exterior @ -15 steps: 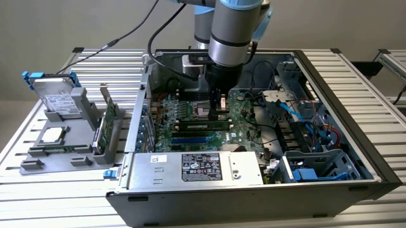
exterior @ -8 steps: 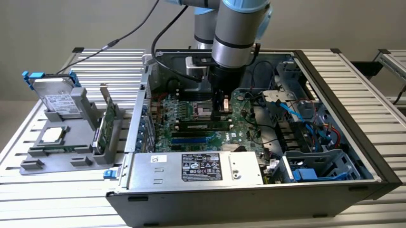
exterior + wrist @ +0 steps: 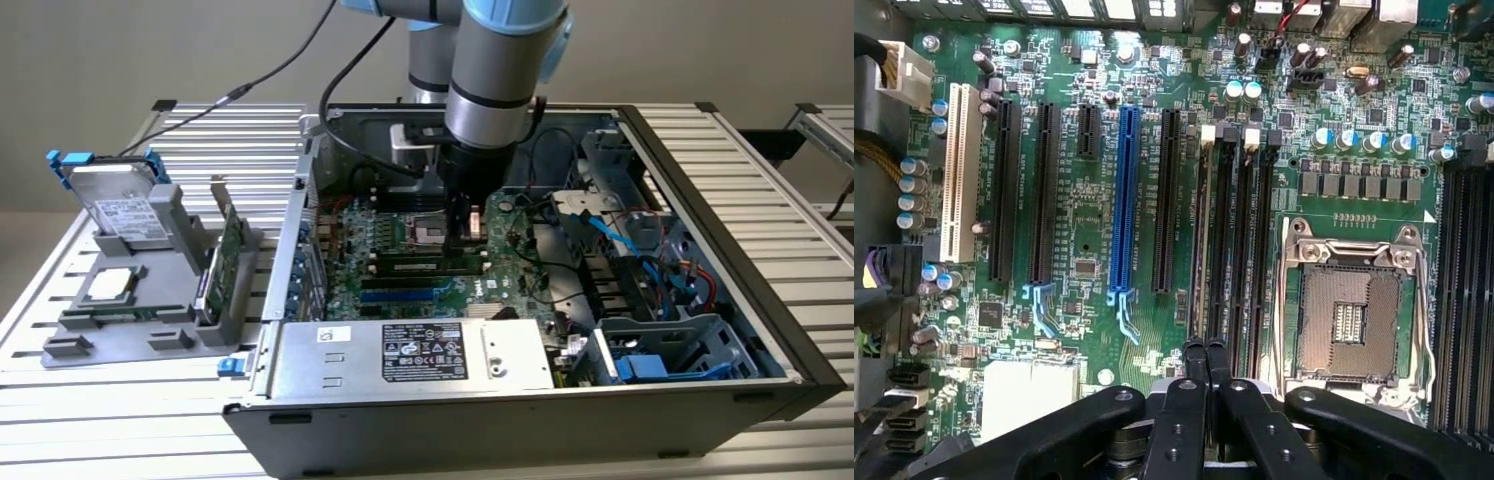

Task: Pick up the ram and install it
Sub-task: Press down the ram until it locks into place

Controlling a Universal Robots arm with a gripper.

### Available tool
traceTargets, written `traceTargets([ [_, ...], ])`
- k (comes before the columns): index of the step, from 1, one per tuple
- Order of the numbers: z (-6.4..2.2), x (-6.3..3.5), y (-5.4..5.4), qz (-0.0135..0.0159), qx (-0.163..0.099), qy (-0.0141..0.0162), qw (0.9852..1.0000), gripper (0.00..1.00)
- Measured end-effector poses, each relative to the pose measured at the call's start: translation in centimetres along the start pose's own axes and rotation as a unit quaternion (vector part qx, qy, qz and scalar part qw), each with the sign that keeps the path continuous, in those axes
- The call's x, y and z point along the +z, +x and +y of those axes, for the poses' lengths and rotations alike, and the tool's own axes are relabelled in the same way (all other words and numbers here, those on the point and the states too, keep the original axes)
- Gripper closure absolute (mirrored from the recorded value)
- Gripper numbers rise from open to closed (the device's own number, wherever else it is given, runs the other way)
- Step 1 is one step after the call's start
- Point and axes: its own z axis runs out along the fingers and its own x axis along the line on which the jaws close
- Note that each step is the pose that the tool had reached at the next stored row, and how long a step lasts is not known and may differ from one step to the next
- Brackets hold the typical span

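Green board: we see the motherboard (image 3: 1084, 220) lying flat in the floor of the open computer case (image 3: 721, 200), with the arm (image 3: 494, 70) reaching straight down into it.

Pincer, opening: the pincer (image 3: 1206, 348) is closed as far as it goes, its two black fingertips (image 3: 1194, 350) pressed side by side.

Pincer, place: in the exterior view the pincer (image 3: 465, 235) hangs low over the middle of the board. In the wrist view its tips sit right over one of the four long black memory slots, between the blue slot (image 3: 1124, 200) and the bare processor socket (image 3: 1349, 310).

Pincer, contact: the closed tips are at the near end of that slot, on or just above it. We cannot tell for certain whether they touch.

Ram: a thin strip seen edge-on runs along the slot under the tips. We take it for the ram (image 3: 1203, 250), standing upright in the slot, though the view down its edge leaves us unsure.

Socket: the metal frame is closed over an open grid of contacts.

Power supply: the grey box (image 3: 414, 355) fills the near end of the case.

Surface: the case stands on a slatted metal surface (image 3: 134, 430).

Rack: a grey rack (image 3: 134, 320) sits on the surface beside the case, toward the exterior view's left. It holds a hard drive (image 3: 127, 210) propped upright, a processor chip (image 3: 114, 283) lying flat, and a green expansion card (image 3: 231, 245) on edge.
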Motion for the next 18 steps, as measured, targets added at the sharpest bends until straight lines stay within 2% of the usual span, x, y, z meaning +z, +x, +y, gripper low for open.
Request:
traceTargets([
  [8,-0.03,0.55,0.0,0.0009,0.0,-0.0002,1.0,0.9],
  [13,-0.07,1.09,0.0,0.0052,0.0,-0.0005,1.0,0.9],
  [15,-0.08,1.0,0.0,0.0063,0.0,-0.0009,1.0,0.9],
  [16,-0.07,0.86,-0.1,0.0063,0.0,-0.0014,1.0,0.9],
  [18,-0.04,0.56,0.0,0.0037,0.0,-0.0014,1.0,0.9],
])
